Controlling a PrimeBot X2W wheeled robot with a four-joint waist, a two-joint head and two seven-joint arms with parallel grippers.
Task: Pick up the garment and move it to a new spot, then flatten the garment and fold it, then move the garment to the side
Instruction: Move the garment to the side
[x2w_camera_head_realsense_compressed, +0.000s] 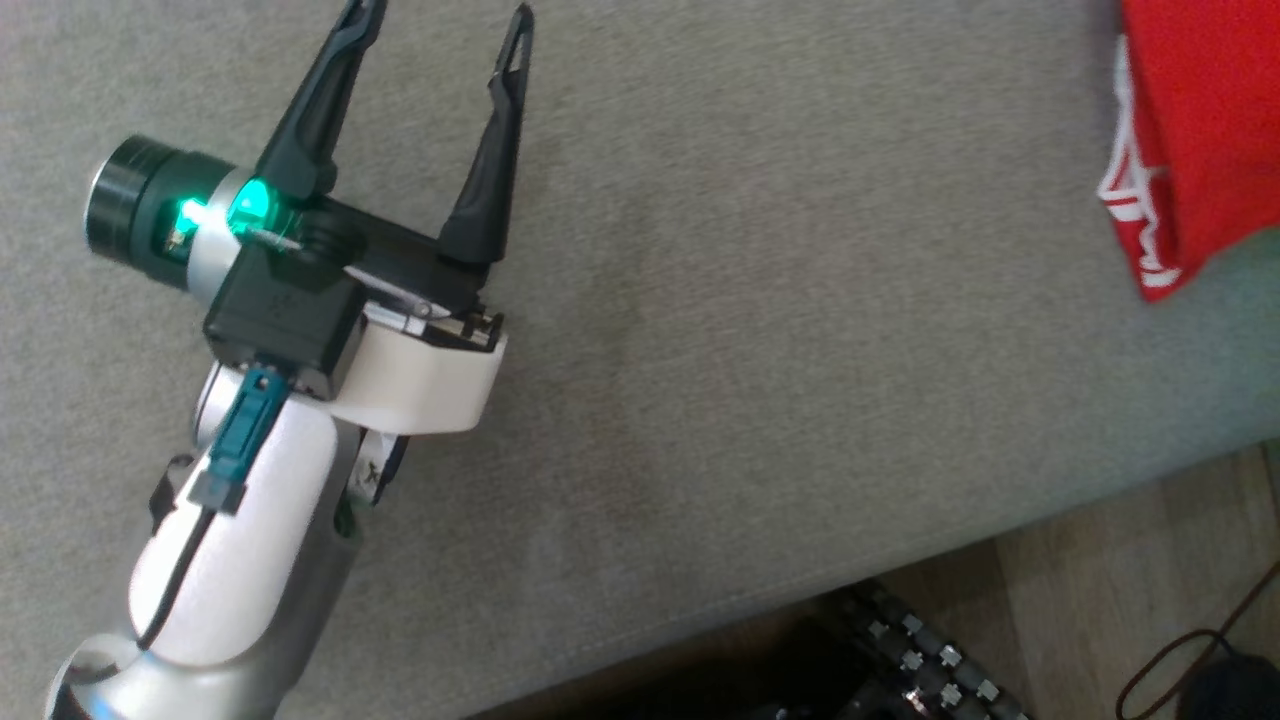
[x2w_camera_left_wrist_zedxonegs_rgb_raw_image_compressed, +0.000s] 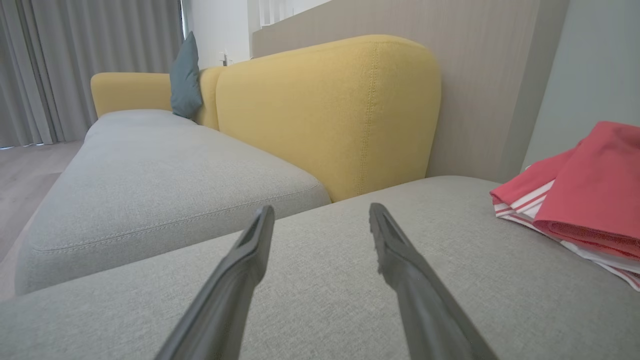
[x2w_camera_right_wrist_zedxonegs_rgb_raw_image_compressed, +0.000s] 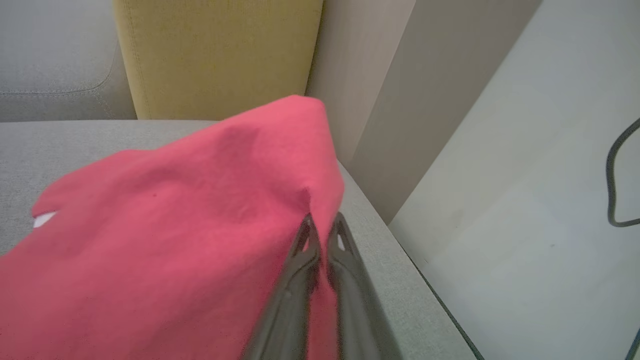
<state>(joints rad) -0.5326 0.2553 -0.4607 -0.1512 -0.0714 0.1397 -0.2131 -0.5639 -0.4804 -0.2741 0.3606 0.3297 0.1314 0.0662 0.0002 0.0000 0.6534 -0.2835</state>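
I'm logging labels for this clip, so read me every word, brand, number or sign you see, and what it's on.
No text can be read in any view.
garment: white stripes along its edge, no lettering visible.
left end effector: a pale mark on the dark part behind it, too blurred to read.

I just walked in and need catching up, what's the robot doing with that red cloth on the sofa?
The right pincer is shut on an edge of the folded red fabric garment with white stripes, which lies near the end of the grey fabric sofa seat. The left pincer hangs open over a bare stretch of the seat, holding nothing.
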